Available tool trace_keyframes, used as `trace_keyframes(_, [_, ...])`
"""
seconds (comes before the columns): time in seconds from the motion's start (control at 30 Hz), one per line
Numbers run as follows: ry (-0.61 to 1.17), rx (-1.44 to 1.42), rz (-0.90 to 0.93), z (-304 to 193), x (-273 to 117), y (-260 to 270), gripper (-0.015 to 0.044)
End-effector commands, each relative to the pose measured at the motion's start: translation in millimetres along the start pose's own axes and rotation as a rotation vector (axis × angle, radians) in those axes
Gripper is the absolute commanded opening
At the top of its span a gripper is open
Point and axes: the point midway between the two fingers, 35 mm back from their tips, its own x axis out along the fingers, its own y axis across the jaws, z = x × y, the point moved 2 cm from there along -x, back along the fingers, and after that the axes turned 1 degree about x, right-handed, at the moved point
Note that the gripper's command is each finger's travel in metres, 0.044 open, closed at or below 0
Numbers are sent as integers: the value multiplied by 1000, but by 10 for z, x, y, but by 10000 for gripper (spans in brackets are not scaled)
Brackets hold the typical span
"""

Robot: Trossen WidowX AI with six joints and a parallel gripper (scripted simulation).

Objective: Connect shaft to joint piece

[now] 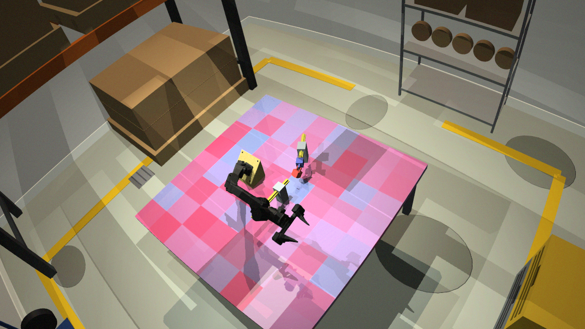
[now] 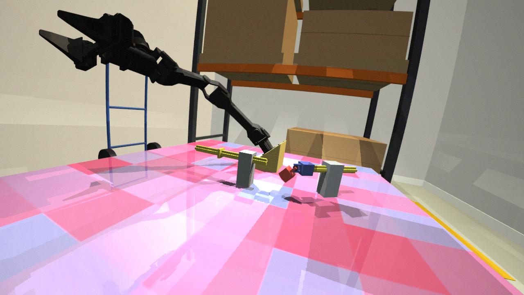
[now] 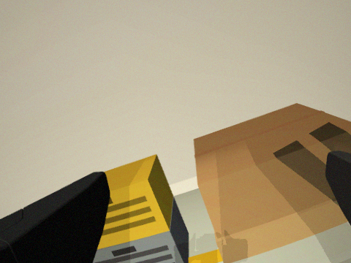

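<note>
1. In the top view, the open black gripper (image 1: 303, 232) (image 2: 49, 22) (image 3: 218, 174) is hovering toward five o'clock from the grey upright second block (image 1: 279, 187) (image 2: 245, 170), its fingers standing wide apart. The red square joint piece (image 1: 296, 172) (image 2: 286, 173) is sitting toward half past six from the blue hinge piece (image 1: 300, 161) (image 2: 306, 168), near the second block but apart from it.

2. In the exterior view, the gripper is pointing toward ten o'clock, high above the pink-and-blue checkered table (image 1: 229, 204) (image 2: 220, 234). The joint piece is tilting on its hinge, toward four o'clock from the near end of the yellow ribbed second shaft (image 2: 208, 149), and is not touching it. The yellow ribbed first shaft (image 2: 349, 169) is running through the grey upright first block (image 1: 301, 146) (image 2: 331, 179).

3. In the wrist view, the fingers are standing apart at eight and four o'clock, holding nothing. Beyond them, what is probably a yellow-and-grey cabinet (image 3: 139, 204) is showing beside a brown box (image 3: 248, 183).
</note>
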Motion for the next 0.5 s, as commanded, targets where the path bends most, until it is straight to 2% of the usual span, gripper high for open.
trace_keyframes(0.0, [0, 0, 0, 0, 0, 0, 426])
trace_keyframes(0.17, [32, 26, 22, -71, 10, 122, 440])
trace_keyframes(0.47, [258, 179, 149, -520, -36, 920, 440])
